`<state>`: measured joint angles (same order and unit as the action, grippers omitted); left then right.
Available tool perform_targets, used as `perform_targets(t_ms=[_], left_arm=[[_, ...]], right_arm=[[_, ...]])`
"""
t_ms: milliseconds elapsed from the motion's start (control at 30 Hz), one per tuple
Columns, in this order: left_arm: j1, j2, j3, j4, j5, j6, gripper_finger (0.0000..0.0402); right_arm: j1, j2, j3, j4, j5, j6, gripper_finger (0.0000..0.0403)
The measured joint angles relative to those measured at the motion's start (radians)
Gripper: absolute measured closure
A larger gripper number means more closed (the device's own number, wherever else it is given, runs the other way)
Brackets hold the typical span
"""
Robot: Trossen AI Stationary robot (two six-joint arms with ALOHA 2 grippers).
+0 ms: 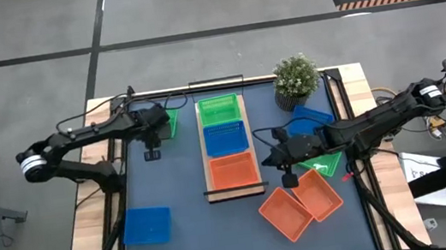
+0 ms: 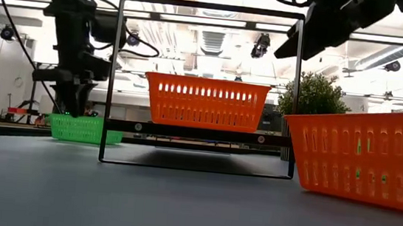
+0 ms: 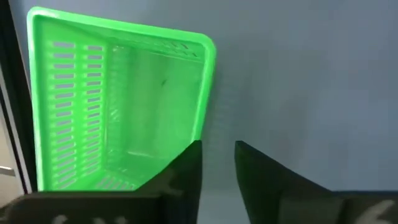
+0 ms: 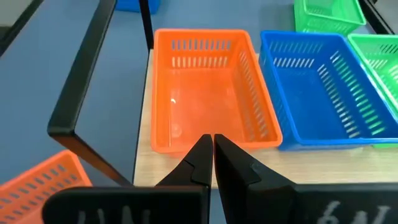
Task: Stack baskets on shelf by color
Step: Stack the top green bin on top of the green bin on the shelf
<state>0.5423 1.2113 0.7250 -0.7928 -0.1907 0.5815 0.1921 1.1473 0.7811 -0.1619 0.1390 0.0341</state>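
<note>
Light-wood shelf (image 1: 229,154) with a thin black frame, lying along the middle of the dark-blue desk (image 1: 180,191) and carrying three baskets in a row: a green basket (image 1: 217,108) at the far end, a blue basket (image 1: 225,138) in the middle, and an orange basket (image 1: 233,171) at the near end. Each touches its neighbour. In the low view the orange one sits inside the black frame, raised above the desk surface.

Loose baskets lie around the shelf. A second green basket (image 1: 169,122) rests on the desk just to the left of the shelf's far end. A second blue basket (image 1: 147,225) sits at the near left, well apart from the shelf. Two more orange baskets (image 1: 301,205) lie side by side at the near right, and a third blue basket (image 1: 315,115) and a third green basket (image 1: 325,164) lie beside the right arm. A potted plant (image 1: 296,79) stands at the far right.

The left gripper (image 1: 151,143) hangs just beside the loose green basket, its jaws slightly parted and holding nothing. The right gripper (image 1: 283,169) hovers just off the near right corner of the shelf, by the orange basket, jaws clenched together and empty.
</note>
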Motion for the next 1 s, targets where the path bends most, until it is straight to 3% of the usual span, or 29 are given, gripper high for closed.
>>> perform_targets(t_ms=[167, 433, 567, 900, 1000], left_arm=[[-0.001, -0.025, 0.013, -0.039, -0.005, 0.002, 0.0287], [0.029, -0.058, 0.056, -0.048, -0.007, 0.081, 0.0283], [0.062, -0.002, 0.053, -0.01, 0.078, 0.081, 0.0283], [0.093, 0.16, 0.053, 0.005, 0.063, 0.09, 0.0286], [0.093, 0.185, 0.052, -0.002, 0.063, 0.088, 0.0315]], right_arm=[[0.0, 0.007, 0.0, -0.003, 0.0, 0.0, 0.0394], [-0.004, 0.001, 0.0, -0.018, -0.007, -0.094, 0.0394], [-0.019, 0.0, 0.005, -0.021, -0.007, -0.192, 0.0394], [-0.042, -0.007, 0.013, -0.085, -0.008, -0.235, 0.0394], [-0.042, -0.014, 0.013, -0.099, -0.008, -0.258, 0.0394]])
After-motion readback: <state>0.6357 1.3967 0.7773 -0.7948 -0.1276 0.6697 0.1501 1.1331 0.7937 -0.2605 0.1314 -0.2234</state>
